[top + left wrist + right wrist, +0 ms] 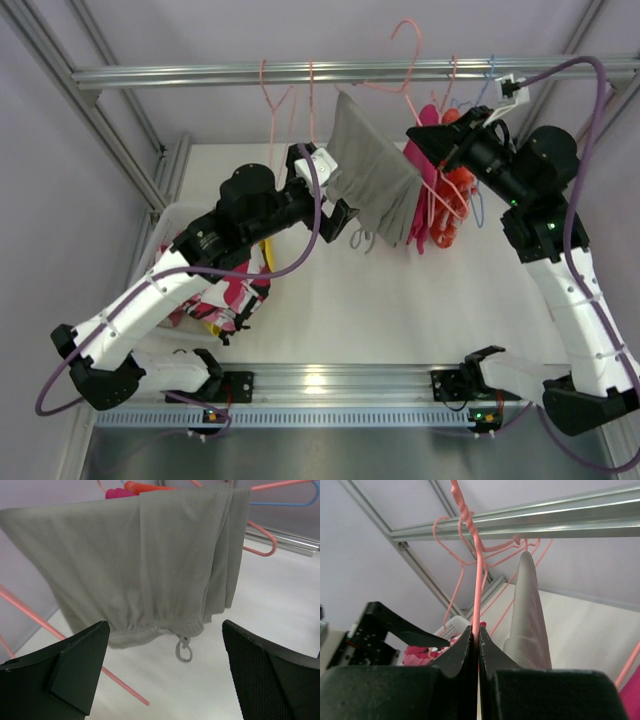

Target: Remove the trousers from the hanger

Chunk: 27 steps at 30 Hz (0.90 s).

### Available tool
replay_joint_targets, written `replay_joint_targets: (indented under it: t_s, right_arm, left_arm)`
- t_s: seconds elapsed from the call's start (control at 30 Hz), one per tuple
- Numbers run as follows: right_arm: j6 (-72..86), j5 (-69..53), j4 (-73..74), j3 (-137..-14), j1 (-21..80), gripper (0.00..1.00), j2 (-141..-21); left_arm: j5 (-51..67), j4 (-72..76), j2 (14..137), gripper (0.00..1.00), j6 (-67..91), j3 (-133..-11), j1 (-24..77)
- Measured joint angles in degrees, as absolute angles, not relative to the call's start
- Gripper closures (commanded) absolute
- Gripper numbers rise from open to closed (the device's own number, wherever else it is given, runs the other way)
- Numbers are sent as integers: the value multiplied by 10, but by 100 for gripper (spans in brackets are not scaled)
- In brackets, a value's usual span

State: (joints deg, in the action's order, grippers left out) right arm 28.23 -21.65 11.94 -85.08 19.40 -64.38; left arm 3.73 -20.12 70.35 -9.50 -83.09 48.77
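Grey trousers [375,180] hang folded over a pink hanger [412,55] under the top rail. My right gripper [418,140] is shut on that hanger's wire [478,580], which passes between the closed jaws [478,632]; the grey trousers [527,610] show edge-on just to its right. My left gripper [338,208] stands open beside the trousers' lower left edge. In the left wrist view the grey trousers [145,555] and their drawstring loop [183,650] hang just beyond the wide-apart fingers [75,665], with nothing between them [165,665]. Magenta trousers [428,205] and orange trousers [455,190] hang behind.
A white basket [165,225] at the left holds pink patterned cloth [235,295] and a yellow piece [267,255], under my left arm. Empty pink hangers [275,100] hang from the metal rail [200,73]. A blue hanger [300,502] hangs at the right.
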Motion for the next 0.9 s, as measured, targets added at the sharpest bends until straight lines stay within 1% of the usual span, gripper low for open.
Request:
replay_joint_targets:
  t_s: [0.2,0.47,0.7,0.9]
  right_arm:
    - [324,-216,124,-836,195,100,-584]
    - [366,-208,120,-821,195,100,-574]
    - [389,-202,121,-817,195,100,-567]
    - [401,-195,120,-816,197,100,-565]
  left_arm:
    - [19,-179,745,1,-96,-844,548]
    - [-34,-120,808,1,-103,-847,620]
    - [-99,-62,821,1,-75,-847,635]
    - [-126,0,827,1,-46,-848,641]
